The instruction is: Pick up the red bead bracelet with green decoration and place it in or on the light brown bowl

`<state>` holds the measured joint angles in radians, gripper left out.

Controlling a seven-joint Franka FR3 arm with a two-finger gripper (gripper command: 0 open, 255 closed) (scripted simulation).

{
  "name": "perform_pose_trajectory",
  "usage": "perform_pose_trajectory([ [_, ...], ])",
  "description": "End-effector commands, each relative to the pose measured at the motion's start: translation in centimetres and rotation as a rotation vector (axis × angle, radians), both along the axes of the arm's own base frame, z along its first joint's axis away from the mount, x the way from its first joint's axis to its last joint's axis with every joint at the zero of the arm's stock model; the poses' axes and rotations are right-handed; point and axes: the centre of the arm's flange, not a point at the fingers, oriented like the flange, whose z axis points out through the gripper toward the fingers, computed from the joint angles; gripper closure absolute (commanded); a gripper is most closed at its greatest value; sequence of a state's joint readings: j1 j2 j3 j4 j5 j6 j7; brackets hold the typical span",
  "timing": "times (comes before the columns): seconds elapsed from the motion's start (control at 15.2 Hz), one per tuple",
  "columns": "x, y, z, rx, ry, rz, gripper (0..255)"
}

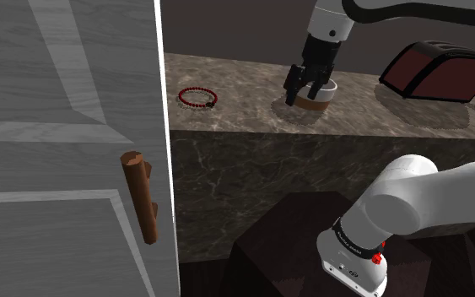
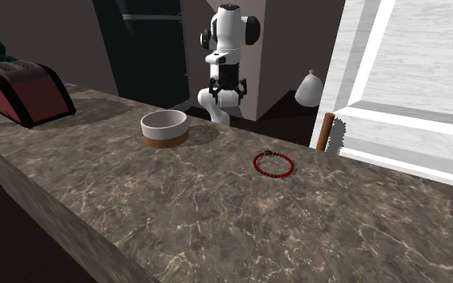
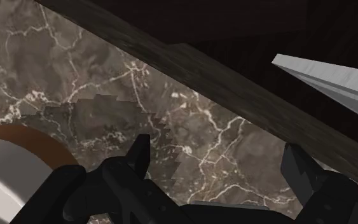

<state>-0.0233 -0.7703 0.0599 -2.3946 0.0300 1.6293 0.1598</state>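
From my station I see the white arm with dark joints (image 1: 412, 198) rise from its stand, bend over the dark brown marble counter (image 1: 252, 122) and point its wrist almost straight down. The all-black two-finger gripper (image 1: 302, 93) hangs above the counter near the edge on the stand's side. Its fingers are spread apart with nothing between them; in the wrist view the gripper (image 3: 217, 153) frames bare marble. The round bowl, white inside with a brown band around its lower wall (image 1: 318, 101), sits just beside one finger, and the wrist view catches its rim (image 3: 18, 137) off to that side. From across the counter the gripper (image 2: 228, 90) appears past the far edge, to the second exterior view's right of the bowl (image 2: 165, 129).

The bracelet of small red beads (image 1: 197, 97) lies flat on the marble as an open ring, untouched and well apart from the bowl, on the shoulder view's left. One short stretch of the bracelet (image 2: 273, 164) reads darker than the red; I cannot make out green there.
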Motion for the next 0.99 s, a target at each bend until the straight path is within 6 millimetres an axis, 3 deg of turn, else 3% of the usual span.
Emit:
perform_pose_trajectory([
  [0.0,0.0,0.0,0.0,0.000,0.000,0.000,0],
  [0.92,17.8,3.3,-3.5,0.000,0.002,0.095,0],
])
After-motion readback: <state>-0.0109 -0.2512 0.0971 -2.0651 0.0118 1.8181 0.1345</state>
